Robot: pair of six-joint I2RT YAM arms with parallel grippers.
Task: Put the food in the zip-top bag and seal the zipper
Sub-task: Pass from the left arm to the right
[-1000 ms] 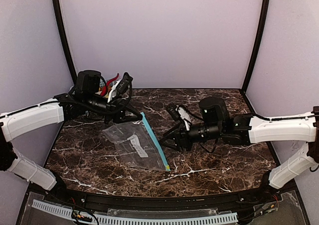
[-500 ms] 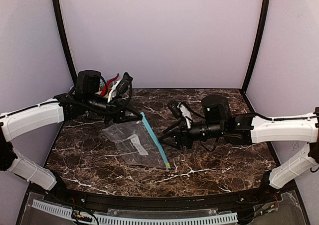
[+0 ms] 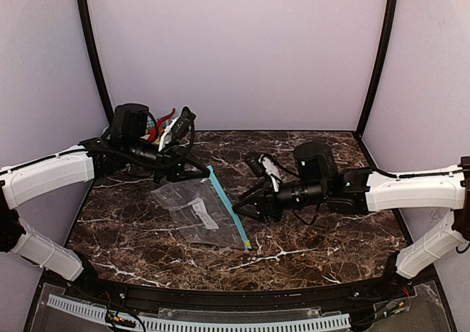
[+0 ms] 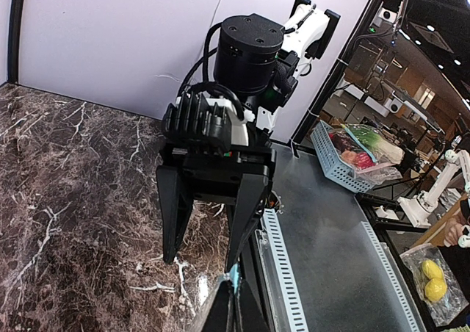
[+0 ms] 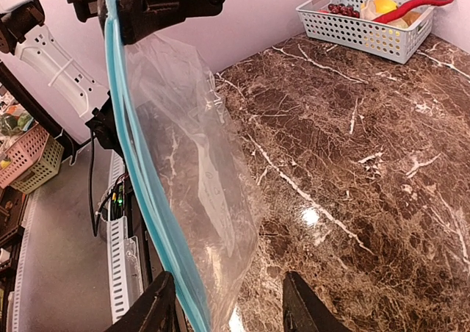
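Bag [image 3: 192, 213], mid-table, has one zipper [image 3: 228, 208] end pinched tight in the left gripper [image 3: 203, 172], apparently to anchor it; right gripper [image 3: 240, 208], jaws partway apart, straddles the strip. Food [image 5: 382, 7] sits in the far basket [image 5: 352, 34].

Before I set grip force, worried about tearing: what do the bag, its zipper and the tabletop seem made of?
Zip-top bag: thin clear glossy plastic film; the table shows through and it wrinkles.
Zipper: teal, opaque, probably thicker plastic; it keeps a smooth line.
Table: polished dark stone look with white veins and a glint; marble or laminate, unclear.
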